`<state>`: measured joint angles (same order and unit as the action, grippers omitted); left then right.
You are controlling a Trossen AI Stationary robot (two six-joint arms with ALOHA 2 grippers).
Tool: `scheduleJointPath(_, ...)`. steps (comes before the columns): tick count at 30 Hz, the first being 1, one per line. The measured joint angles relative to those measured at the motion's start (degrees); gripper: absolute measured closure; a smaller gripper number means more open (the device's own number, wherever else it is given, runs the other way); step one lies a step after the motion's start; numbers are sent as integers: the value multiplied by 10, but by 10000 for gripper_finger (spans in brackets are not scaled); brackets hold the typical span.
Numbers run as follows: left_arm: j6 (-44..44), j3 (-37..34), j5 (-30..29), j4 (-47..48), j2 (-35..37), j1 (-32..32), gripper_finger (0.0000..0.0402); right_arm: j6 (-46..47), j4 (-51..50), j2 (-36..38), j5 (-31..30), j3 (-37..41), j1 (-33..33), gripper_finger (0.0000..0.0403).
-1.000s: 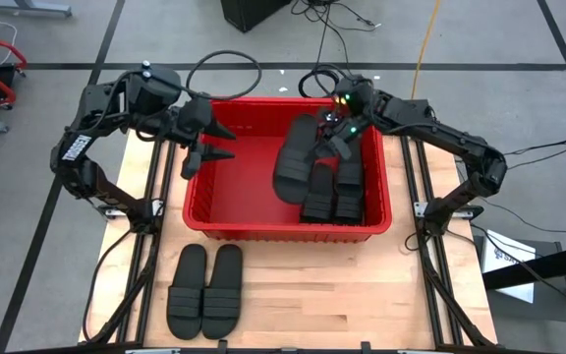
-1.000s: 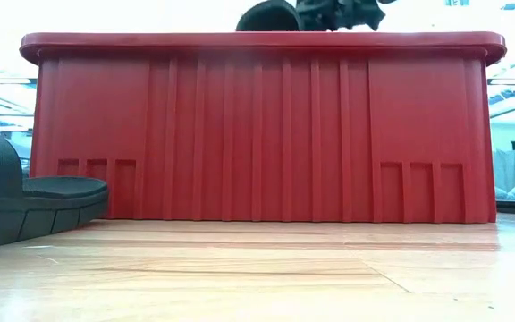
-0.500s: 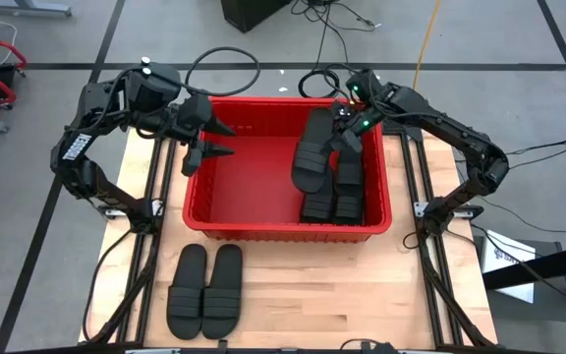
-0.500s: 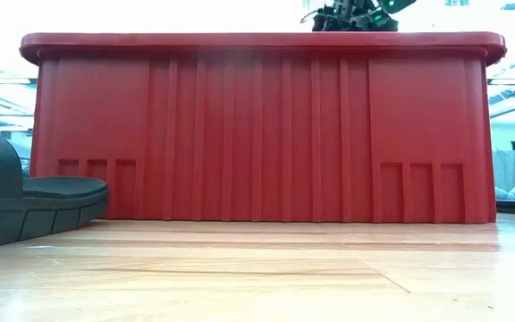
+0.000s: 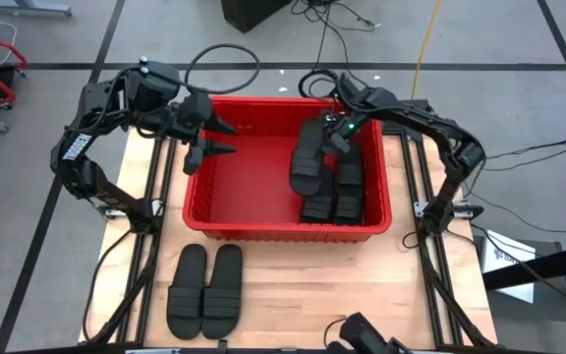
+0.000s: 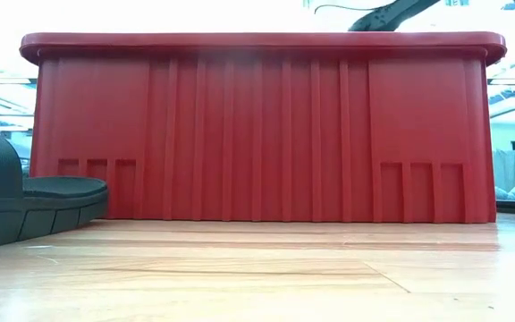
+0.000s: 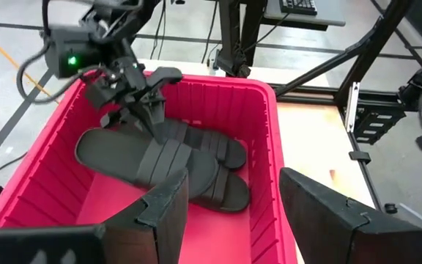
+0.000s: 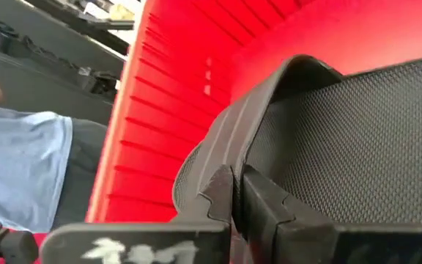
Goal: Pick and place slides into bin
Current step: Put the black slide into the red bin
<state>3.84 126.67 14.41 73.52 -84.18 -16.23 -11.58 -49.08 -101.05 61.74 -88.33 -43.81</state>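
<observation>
Even overhead light is falling across the high view, casting soft shadows. In the low view, the background is washing out white above the bin (image 6: 257,125), and glare is streaking the tabletop (image 6: 240,268). The right wrist view is blurring at close range.

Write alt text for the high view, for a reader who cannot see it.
Seen from above, the right tool is shut on the strap of a black rubber slide sandal inside the large red plastic bin, beside more black slides lying there. The left tool hangs open over the bin's other end, and two black slides lie on the wooden table outside the bin.
</observation>
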Motion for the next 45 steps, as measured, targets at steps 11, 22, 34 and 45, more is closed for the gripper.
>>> scheduleJointPath(11, -21, 0, 0, -1, 0, 0, 192, -69, -28, -53, -30, 0, -36, 398)
scheduleJointPath(22, -21, 0, 0, -9, 0, 0, 192, -147, -105, -86, -35, 0, -68, 399)
scheduleJointPath(34, -29, 0, 0, -39, -3, 0, 192, -179, -116, -99, -83, 0, -69, 399)
scheduleJointPath(45, -41, 0, 0, -40, -12, 0, 192, -166, -115, -111, -92, -2, -63, 398)
